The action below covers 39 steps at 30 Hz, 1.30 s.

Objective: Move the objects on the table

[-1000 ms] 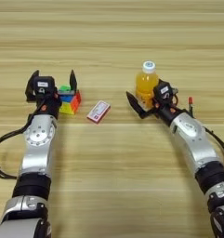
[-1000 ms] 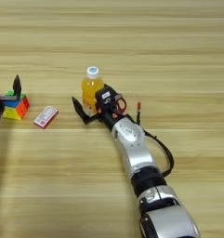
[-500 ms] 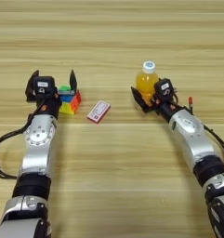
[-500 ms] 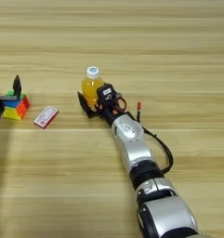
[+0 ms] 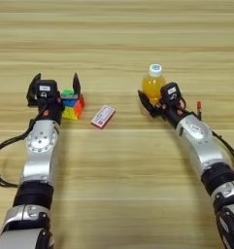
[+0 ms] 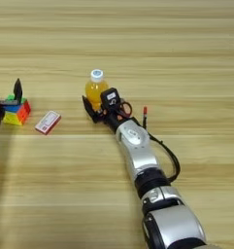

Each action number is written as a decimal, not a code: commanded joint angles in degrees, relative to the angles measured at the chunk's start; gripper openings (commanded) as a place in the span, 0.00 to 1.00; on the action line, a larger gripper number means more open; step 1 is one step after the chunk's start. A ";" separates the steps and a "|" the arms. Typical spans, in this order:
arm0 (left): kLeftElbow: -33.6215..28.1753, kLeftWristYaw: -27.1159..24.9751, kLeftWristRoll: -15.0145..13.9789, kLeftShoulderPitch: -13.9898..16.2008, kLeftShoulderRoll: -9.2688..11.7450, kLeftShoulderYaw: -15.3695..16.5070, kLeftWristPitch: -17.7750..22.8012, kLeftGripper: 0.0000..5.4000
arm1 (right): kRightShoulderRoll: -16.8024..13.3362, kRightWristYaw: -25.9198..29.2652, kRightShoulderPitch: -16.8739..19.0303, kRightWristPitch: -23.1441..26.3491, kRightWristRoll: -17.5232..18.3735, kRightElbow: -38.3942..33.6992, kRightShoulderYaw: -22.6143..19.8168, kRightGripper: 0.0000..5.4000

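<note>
A clear bottle of orange drink [image 5: 153, 84] with a white cap stands upright right of centre. My right gripper [image 5: 153, 104] is partly closed around its base, with one black finger [image 6: 90, 109] showing at the bottle's front left and the other hidden behind the wrist. Red scissor handles [image 6: 125, 107] peek out behind that wrist, and a red pen [image 5: 198, 105] lies just right of it. My left gripper [image 5: 56, 83] is open, fingers upright, with the multicoloured cube [image 5: 73, 105] beside its right finger. A red-and-white card [image 5: 103, 116] lies between cube and bottle.
The wooden table [image 5: 118, 44] stretches bare behind the objects and in front of them between my two arms. A black cable [image 6: 167, 155] loops beside the right forearm.
My right gripper has moved in towards the bottle, and its finger now sits against the bottle's base. The left arm, cube and card have stayed put.
</note>
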 commanded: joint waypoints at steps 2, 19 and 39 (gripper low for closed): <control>-0.19 0.05 0.63 0.07 0.05 -0.30 0.72 1.00 | -0.22 -0.42 -0.80 -0.21 0.46 -2.33 -1.03 0.63; -0.48 0.41 0.90 0.23 -0.26 -0.56 0.72 1.00 | -3.84 -1.71 1.43 3.07 2.29 -12.50 -5.53 0.63; -1.12 1.05 1.47 0.46 -0.83 -0.81 0.88 1.00 | -11.50 -5.76 7.09 6.36 3.14 -18.15 -13.08 0.63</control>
